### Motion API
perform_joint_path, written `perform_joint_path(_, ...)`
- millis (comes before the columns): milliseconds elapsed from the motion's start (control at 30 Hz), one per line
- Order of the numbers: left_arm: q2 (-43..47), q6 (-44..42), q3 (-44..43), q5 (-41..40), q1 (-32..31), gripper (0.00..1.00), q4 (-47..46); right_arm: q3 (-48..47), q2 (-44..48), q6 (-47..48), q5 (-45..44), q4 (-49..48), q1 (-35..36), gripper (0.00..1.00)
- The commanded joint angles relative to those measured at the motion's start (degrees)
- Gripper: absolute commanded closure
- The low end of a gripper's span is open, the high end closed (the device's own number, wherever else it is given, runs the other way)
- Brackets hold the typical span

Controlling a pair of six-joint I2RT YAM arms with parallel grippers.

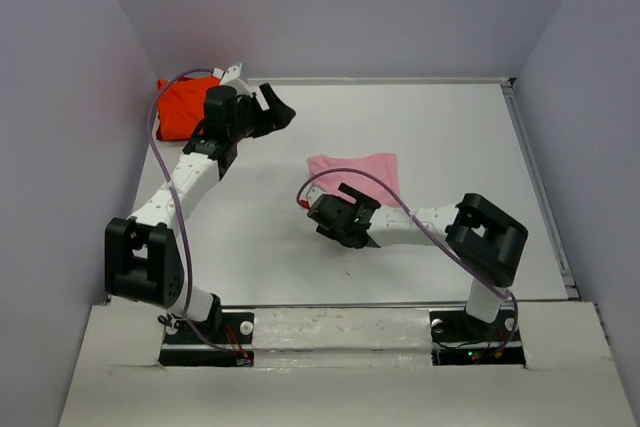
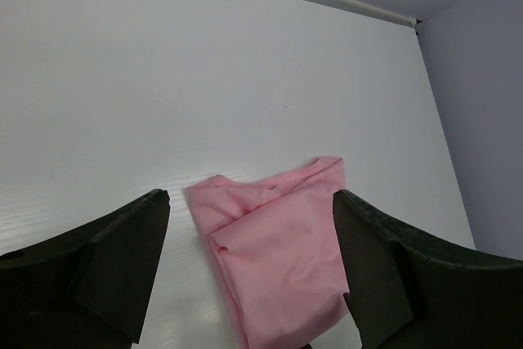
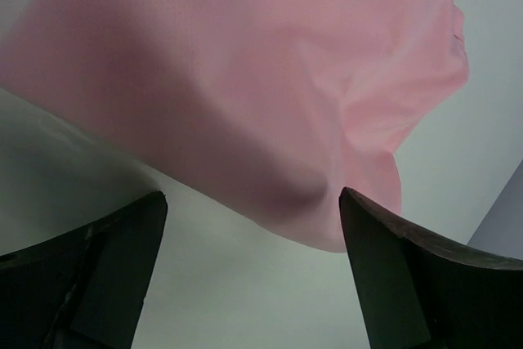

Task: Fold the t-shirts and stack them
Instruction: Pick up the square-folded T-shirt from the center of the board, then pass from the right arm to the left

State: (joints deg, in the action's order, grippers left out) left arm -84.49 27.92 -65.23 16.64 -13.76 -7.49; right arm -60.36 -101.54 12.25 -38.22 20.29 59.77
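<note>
The light pink t-shirt (image 1: 357, 173) lies folded in a rough rectangle near the middle of the white table. It also shows in the left wrist view (image 2: 278, 251) and fills the top of the right wrist view (image 3: 245, 71). The bright orange-red t-shirt (image 1: 182, 107) lies folded in the far left corner, partly hidden behind the left arm. My left gripper (image 1: 278, 109) is open and empty, above the table to the right of the orange-red shirt, and in its own view (image 2: 249, 202) it faces the pink shirt. My right gripper (image 1: 328, 209) is open and empty, low at the pink shirt's near left edge (image 3: 252, 198).
Grey walls close the table (image 1: 450, 127) on the left, the back and the right. A raised rim (image 1: 540, 187) runs along the right side. Purple cables loop off both arms.
</note>
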Motion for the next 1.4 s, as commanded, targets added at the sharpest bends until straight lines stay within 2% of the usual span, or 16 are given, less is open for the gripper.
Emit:
perform_joint_path(0, 0.99, 0.29, -0.16, 1.99, 0.22, 0.1, -1.83, -1.25, -1.82, 1.28, -1.6, -6.4, 0.7, 0.08)
perform_joint_path(100, 1.17, 0.2, -0.07, 1.81, 0.31, 0.09, -1.83, -1.6, -4.1, 1.72, -1.25, -8.51, 0.7, 0.09)
perform_joint_path(200, 1.08, 0.29, -0.07, 1.9, 0.4, 0.09, -1.83, -2.13, -6.56, 1.99, -1.07, -10.45, 0.7, 0.14)
perform_joint_path(267, 0.99, 0.29, 0.02, 1.9, 0.4, 0.09, -1.74, -2.74, -7.97, 1.73, -0.28, -10.89, 0.7, 0.41)
perform_joint_path(333, 0.99, 0.29, -0.07, 1.81, 0.4, 0.1, -1.66, -3.18, -8.85, 0.94, 0.34, -11.15, 0.7, 0.73)
perform_joint_path(367, 0.9, 0.2, 0.02, 1.46, 0.4, 0.1, -1.65, -3.8, -9.64, 0.15, -0.01, -11.24, 0.7, 1.0)
perform_joint_path(633, -3.91, 3.62, 2.56, -0.03, 0.22, 0.1, -2.18, -5.12, -7.2, -2.84, 2.26, -9.66, 0.18, 1.0)
perform_joint_path(800, -9.46, 8.45, 3.01, 5.59, -0.65, 0.1, -0.78, -5.56, -3.23, -3.9, 4.12, -8.52, -1.75, 1.0)
perform_joint_path(933, -7.36, 15.31, 15.19, 7.18, -1.27, 0.1, -12.27, -6.17, -1.12, -3.29, 4.29, -7.99, -2.29, 1.0)
perform_joint_path(1067, -4.81, 15.85, 20.05, 3.14, -2.94, 0.1, -16.24, -6.61, 1.16, -2.32, 5.08, -7.73, -3.43, 1.0)
perform_joint_path(1233, -4.55, 18.04, 23.3, 2.78, -4.96, 0.09, -22.03, -6.44, 2.57, -2.23, 5.17, -7.81, -3.96, 1.0)
perform_joint_path(1367, -6.64, 21.28, 26.91, 2.51, -5.58, 0.09, -30.19, -6.35, 2.57, -2.23, 5.78, -7.73, -3.96, 1.0)
